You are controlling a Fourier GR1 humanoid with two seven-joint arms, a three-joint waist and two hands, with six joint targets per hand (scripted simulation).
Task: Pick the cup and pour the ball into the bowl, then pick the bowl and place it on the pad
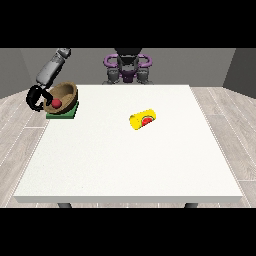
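1. The hand at the view's left [36, 96] curled round the rim of the bowl [66, 93].
2. The bowl, tilted, sat on the green pad [64, 114] with the red ball [57, 103] inside.
3. The yellow cup [142, 119] lay sideways mid-table [125, 165].

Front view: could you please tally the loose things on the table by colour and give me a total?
Yellow: 1, the cup, lying on its side.
Brown: 1, the bowl, tilted.
Red: 1, the ball, inside the bowl.
Green: 1, the pad, under the bowl.
Total: 4
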